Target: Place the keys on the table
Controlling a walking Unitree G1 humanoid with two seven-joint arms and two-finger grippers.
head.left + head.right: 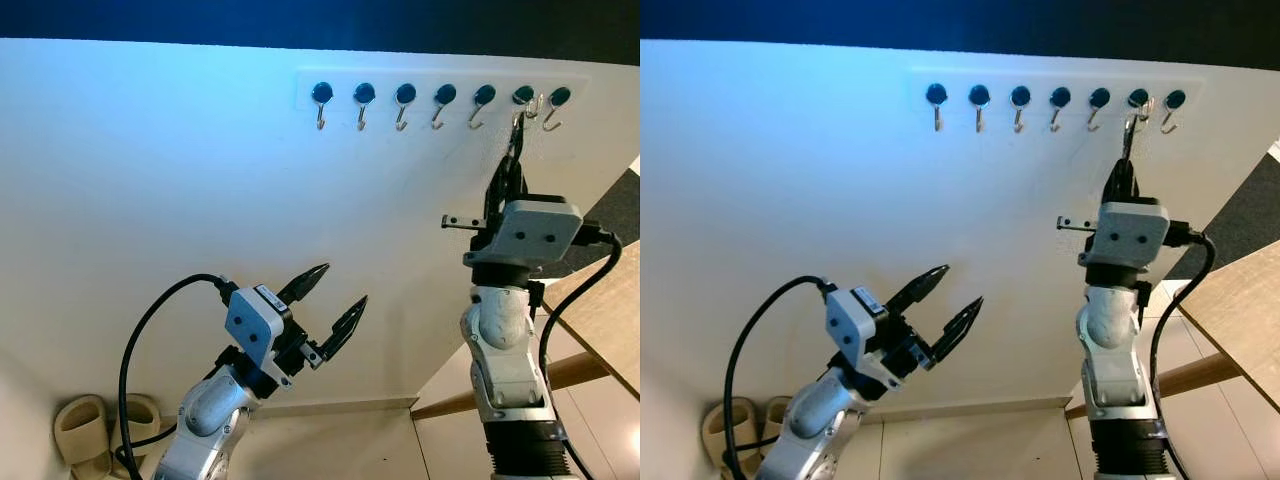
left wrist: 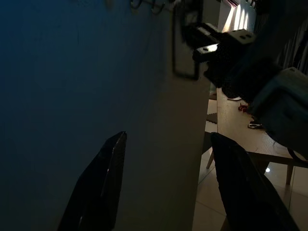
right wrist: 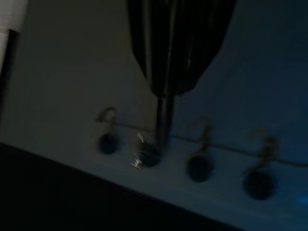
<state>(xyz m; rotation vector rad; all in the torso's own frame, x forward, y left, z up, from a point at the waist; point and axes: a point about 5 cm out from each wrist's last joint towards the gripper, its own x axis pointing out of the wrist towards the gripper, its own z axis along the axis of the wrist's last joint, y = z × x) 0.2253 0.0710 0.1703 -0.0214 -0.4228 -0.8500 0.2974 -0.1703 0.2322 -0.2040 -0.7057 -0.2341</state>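
A silver key ring (image 1: 531, 106) hangs on the second hook from the right of a hook rail (image 1: 400, 96) on the white wall. A flat black-framed tag hangs down from it. My right gripper (image 1: 513, 158) is raised straight under that hook, its fingers pressed together on the tag. The right wrist view shows the shut fingertips (image 3: 166, 89), the tag's edge and the glinting keys (image 3: 139, 158) at the hook. My left gripper (image 1: 342, 285) is open and holds nothing, low and to the left, near the wall.
A wooden table (image 1: 605, 305) stands to the right, beside the wall's end, with small items on it in the left wrist view. A pair of beige slippers (image 1: 85, 425) lies on the floor at lower left. The other hooks are bare.
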